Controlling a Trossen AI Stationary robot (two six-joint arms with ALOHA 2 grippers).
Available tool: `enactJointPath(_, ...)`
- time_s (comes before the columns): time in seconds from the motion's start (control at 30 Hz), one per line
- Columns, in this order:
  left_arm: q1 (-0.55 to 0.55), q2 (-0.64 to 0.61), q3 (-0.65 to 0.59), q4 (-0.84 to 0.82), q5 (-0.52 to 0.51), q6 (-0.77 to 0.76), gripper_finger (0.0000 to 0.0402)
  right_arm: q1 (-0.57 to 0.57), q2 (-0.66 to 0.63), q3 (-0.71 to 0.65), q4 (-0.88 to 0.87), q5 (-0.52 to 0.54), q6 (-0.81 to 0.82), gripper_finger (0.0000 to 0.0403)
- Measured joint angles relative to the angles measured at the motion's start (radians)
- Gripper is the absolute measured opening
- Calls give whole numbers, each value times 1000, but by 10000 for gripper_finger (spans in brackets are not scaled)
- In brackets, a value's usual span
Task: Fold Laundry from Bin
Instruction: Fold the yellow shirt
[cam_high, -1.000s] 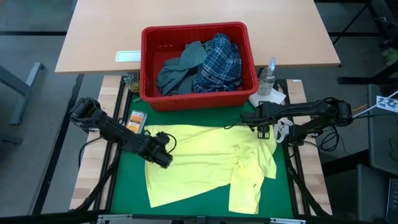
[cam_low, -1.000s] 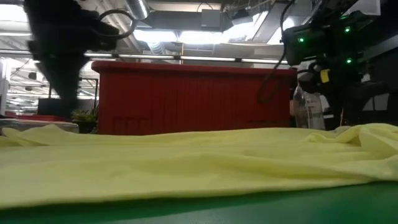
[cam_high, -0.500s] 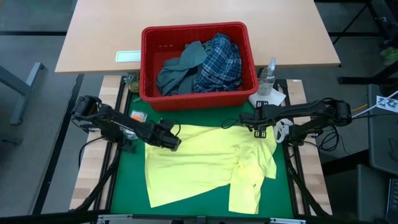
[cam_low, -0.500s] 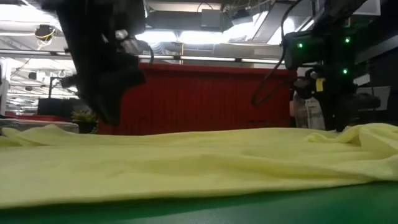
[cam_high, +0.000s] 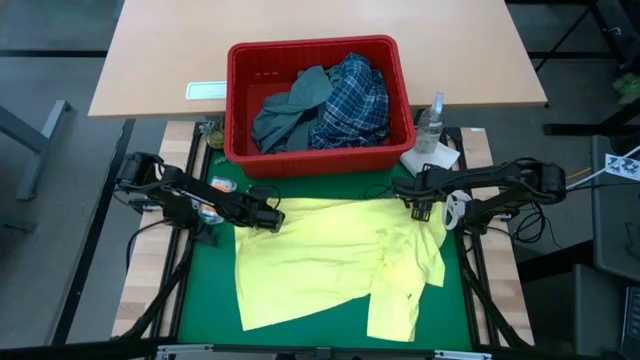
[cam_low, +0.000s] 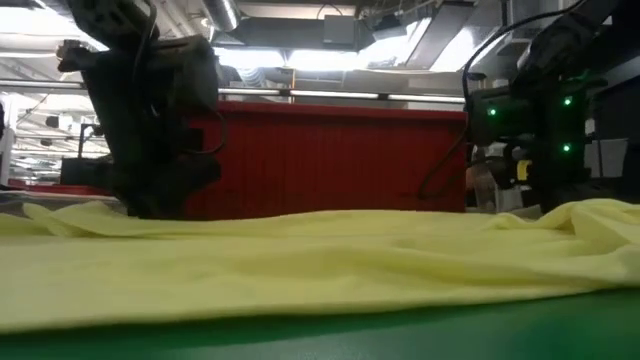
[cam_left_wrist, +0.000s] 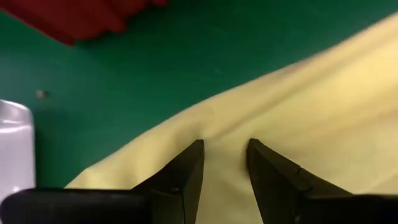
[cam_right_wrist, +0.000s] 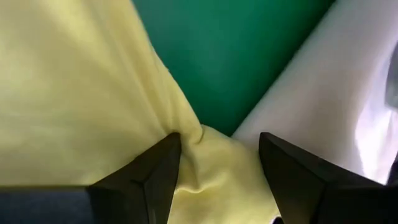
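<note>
The yellow garment (cam_high: 330, 260) is being spread flat on the green mat (cam_high: 210, 290), just in front of the red bin (cam_high: 318, 160). The bin is being filled by the grey-blue garment (cam_high: 285, 110) and the plaid shirt (cam_high: 352, 100). The garment's left far corner is being straddled by the left gripper (cam_high: 272, 217), jaws part open with cloth between the fingers (cam_left_wrist: 186, 174). Its right far corner is being straddled by the right gripper (cam_high: 420, 208), jaws set wide over a bunched fold; no firm pinch is being shown.
</note>
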Motion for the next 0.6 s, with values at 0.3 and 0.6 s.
enactJointPath(0.3,50,4,-16,-13,-106,-3,121,-68,0,-9,-22,-40,53,225)
enactJointPath(0.6,47,4,19,-21,-71,28,121,-67,4,137,-258,-65,21,225)
